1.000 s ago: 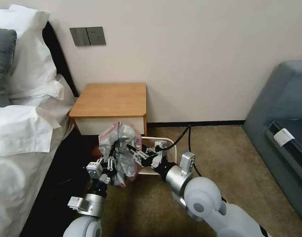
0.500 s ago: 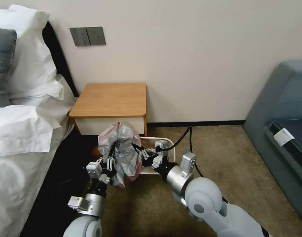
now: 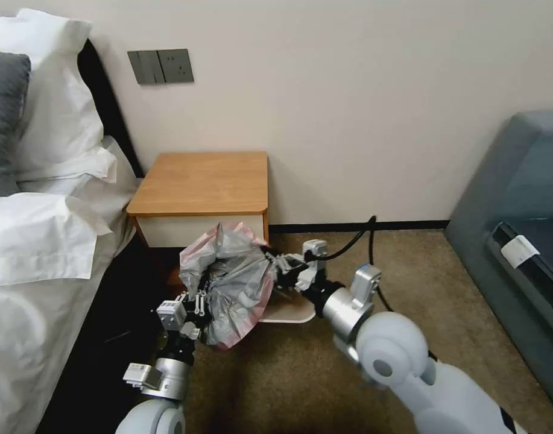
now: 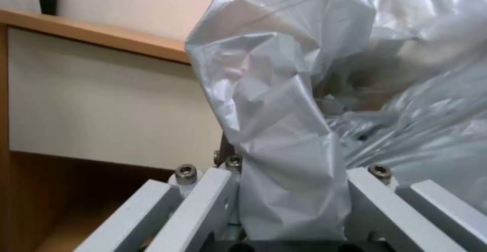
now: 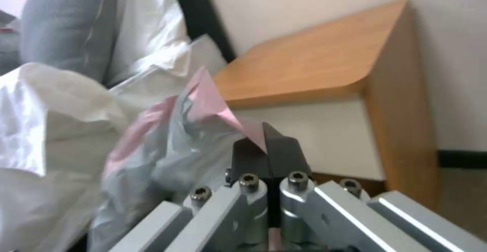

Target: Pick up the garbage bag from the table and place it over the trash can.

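Head view shows the bag off the table, stretched above the bin, my left gripper and right gripper each clamped on it; I judge the thin rim could slip or tear if I pull wider

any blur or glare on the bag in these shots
Head view: garbage bag evenly lit, soft highlights on creases. Left wrist view: its far folds smear at right, near fold sharp. Right wrist view: right gripper sharp on the pink rim, table soft.
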Controlling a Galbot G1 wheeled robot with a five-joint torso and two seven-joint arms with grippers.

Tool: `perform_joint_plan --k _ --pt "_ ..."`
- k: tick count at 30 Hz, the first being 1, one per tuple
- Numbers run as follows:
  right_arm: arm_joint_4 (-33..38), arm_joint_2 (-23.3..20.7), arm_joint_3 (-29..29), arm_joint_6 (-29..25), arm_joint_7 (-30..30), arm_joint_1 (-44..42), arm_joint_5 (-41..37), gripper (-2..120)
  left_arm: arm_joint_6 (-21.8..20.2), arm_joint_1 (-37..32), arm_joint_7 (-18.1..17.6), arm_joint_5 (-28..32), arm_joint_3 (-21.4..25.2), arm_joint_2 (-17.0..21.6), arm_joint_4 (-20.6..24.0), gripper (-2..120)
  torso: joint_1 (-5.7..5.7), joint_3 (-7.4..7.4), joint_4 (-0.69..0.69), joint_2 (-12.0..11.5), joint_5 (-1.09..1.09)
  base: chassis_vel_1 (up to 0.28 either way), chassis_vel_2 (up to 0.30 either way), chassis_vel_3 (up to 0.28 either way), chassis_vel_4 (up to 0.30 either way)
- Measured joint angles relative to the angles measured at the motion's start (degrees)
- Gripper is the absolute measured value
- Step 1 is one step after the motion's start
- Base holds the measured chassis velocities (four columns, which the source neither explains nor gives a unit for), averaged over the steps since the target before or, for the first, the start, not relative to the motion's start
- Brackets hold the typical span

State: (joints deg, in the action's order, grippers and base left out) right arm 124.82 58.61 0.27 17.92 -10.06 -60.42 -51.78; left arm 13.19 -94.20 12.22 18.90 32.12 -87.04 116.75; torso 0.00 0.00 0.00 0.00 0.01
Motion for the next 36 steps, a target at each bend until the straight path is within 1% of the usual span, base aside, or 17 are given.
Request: perform_joint_plan --k 1,4,5,8,9,13,21,26,28,29,30,32,33,35,36 --pt "0.0 0.0 0.0 0.0 0.0 0.0 0.0 0 0.0 0.0 0.0 0.0 0.0 0.0 0.0 9 0.0 0.0 0.0 0.0 0.0 0.0 0.0 0.0 0.0" --pt "-0.9 -2.5 2.5 -0.1 0.3 0.0 -0.8 0 0.2 -0.1 0.4 0.4 0.0 0.0 0.2 9 0.0 0.0 0.0 0.0 0.0 0.0 0.0 0.0 0.0" --pt "-0.9 -2.5 2.5 -0.1 0.3 0.0 -0.8 0 0.2 -0.1 0.4 0.4 0.0 0.0 0.2 9 0.0 0.0 0.0 0.0 0.0 0.0 0.0 0.0 0.0" --pt "-1.6 -4.9 3.9 -0.4 0.5 0.0 -1.0 0 0.6 -0.4 0.7 0.7 0.0 0.2 0.4 9 0.0 0.0 0.0 0.0 0.0 0.0 0.0 0.0 0.0" --pt "-1.6 -4.9 3.9 -0.4 0.5 0.0 -1.0 0 0.6 -0.4 0.7 0.7 0.0 0.2 0.4 9 0.0 0.0 0.0 0.0 0.0 0.0 0.0 0.0 0.0" --pt "-2.2 -7.6 5.1 -0.6 0.6 -0.3 -0.9 0 0.9 -0.5 0.8 1.2 0.2 0.3 0.6 9 0.0 0.0 0.0 0.0 0.0 0.0 0.0 0.0 0.0" --pt "-2.7 -10.4 6.8 -0.7 0.8 -1.5 0.1 0 1.1 -0.9 0.9 1.9 0.4 0.7 1.2 9 0.0 0.0 0.0 0.0 0.0 0.0 0.0 0.0 0.0" --pt "-2.0 -11.9 7.9 -0.8 2.3 -3.6 1.9 0 1.2 -1.1 0.9 2.1 0.4 0.7 1.4 9 0.0 0.0 0.0 0.0 0.0 0.0 0.0 0.0 0.0" --pt "-0.8 -12.5 8.6 -0.7 3.7 -5.2 3.0 10 1.2 -1.0 0.9 2.3 0.5 0.7 1.5 9 0.0 0.0 0.0 0.0 0.0 0.0 0.0 0.0 0.0" --pt "-0.8 -12.5 8.6 -0.7 3.7 -5.2 3.0 10 1.2 -1.0 0.9 2.3 0.5 0.7 1.5 9 0.0 0.0 0.0 0.0 0.0 0.0 0.0 0.0 0.0" --pt "0.0 -13.0 9.0 -0.7 4.4 -6.1 3.7 13 1.2 -0.9 0.8 2.4 0.5 0.7 1.5 9 0.0 0.0 0.01 0.0 0.0 0.0 0.0 0.0 0.0" --pt "2.2 -14.2 9.8 -0.9 5.6 -8.8 5.0 24 1.1 -0.7 0.5 2.9 0.5 0.7 1.5 9 0.0 0.0 0.0 0.0 -0.01 0.0 0.0 0.0 0.0" --pt "2.2 -14.2 9.8 -0.9 5.6 -8.8 5.0 24 1.1 -0.7 0.5 2.9 0.5 0.7 1.5 9 0.0 0.0 0.0 0.0 -0.01 0.0 0.0 0.0 0.0" --pt "4.7 -15.2 10.6 -1.4 6.6 -11.4 6.7 34 0.9 -0.6 0.1 3.5 0.9 0.7 1.5 9 0.0 0.0 0.0 0.0 0.0 0.0 0.0 0.0 0.0" --pt "5.9 -15.6 11.0 -1.5 6.8 -12.4 7.3 37 0.8 -0.6 0.0 3.8 1.1 0.7 1.5 9 0.0 0.0 0.0 0.0 -0.01 0.0 0.0 0.0 0.0"
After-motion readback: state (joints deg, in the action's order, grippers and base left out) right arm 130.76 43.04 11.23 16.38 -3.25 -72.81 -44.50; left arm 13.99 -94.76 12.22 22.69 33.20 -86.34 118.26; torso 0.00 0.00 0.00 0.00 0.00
